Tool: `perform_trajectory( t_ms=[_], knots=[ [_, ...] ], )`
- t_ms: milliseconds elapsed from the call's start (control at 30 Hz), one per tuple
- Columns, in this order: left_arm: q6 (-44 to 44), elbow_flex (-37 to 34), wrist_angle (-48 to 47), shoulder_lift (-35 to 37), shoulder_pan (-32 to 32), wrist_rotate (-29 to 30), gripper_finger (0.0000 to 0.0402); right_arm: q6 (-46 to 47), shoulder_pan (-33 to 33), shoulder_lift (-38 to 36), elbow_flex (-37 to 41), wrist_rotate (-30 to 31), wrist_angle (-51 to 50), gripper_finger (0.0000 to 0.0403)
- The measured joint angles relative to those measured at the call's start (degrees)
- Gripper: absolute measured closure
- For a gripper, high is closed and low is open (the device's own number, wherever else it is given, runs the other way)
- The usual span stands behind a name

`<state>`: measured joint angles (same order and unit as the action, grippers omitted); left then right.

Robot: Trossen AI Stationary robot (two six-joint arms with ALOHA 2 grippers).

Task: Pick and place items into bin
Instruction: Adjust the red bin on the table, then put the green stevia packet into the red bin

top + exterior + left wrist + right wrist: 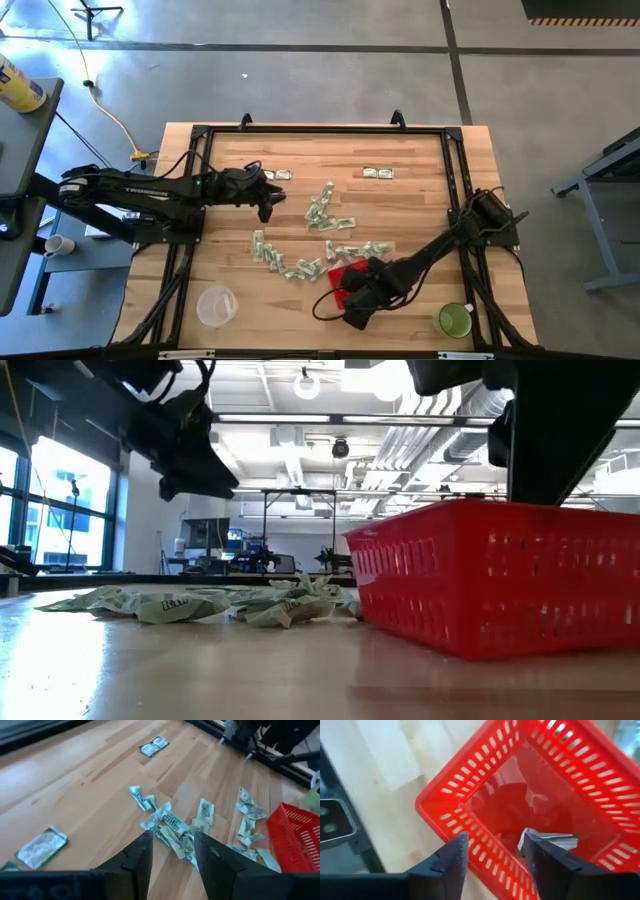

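Observation:
Many small green-and-white wrapped pieces lie scattered mid-table [325, 212], [180, 603], [172, 827]. My left gripper [270, 198], [172, 842] hovers open above the table at the left end of this scatter, touching nothing. The red mesh basket [347, 272], [500, 585], [465, 767] stands on the table toward the near edge. My right gripper [355, 303], [495, 847] is open above the basket, pointing down into it. One wrapped piece [550, 839] shows inside the basket beside one finger.
A clear round container [215, 305] stands near the table's near-left corner and a green cup [452, 320] near its near-right corner. Pairs of pieces lie toward the far edge [378, 172], [278, 175]. A black frame rail [320, 130] borders the table.

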<state>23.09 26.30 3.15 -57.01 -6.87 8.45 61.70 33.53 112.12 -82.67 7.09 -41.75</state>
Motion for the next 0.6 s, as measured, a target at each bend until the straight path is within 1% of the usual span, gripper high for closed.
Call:
perform_trajectory(
  t_ms=[167,267,367,467,533,600],
  knots=[
    [-3.4,0.0,-0.2,0.0,0.0,1.3,0.0224,4.2,1.2,0.0,0.0,-3.1,1.9,0.0235],
    [-4.5,0.0,-0.2,0.0,0.0,1.5,0.0224,5.9,1.7,0.0,-0.5,-5.9,3.2,0.0233],
    [-5.3,0.0,-0.2,0.0,0.0,1.6,0.0223,6.3,2.4,0.0,-1.8,-6.1,3.7,0.0227],
    [-5.3,0.0,-0.8,0.0,-0.3,1.5,0.0225,5.4,3.3,0.0,-3.1,-4.2,2.9,0.0219],
    [-5.6,0.0,-2.2,0.0,-1.4,0.7,0.0224,5.2,3.8,0.0,-4.4,-1.2,0.0,0.0213],
    [-7.1,0.0,-5.1,0.0,-3.5,-1.2,0.0223,4.3,4.3,0.0,-6.1,3.0,-5.4,0.0207]
  ],
)
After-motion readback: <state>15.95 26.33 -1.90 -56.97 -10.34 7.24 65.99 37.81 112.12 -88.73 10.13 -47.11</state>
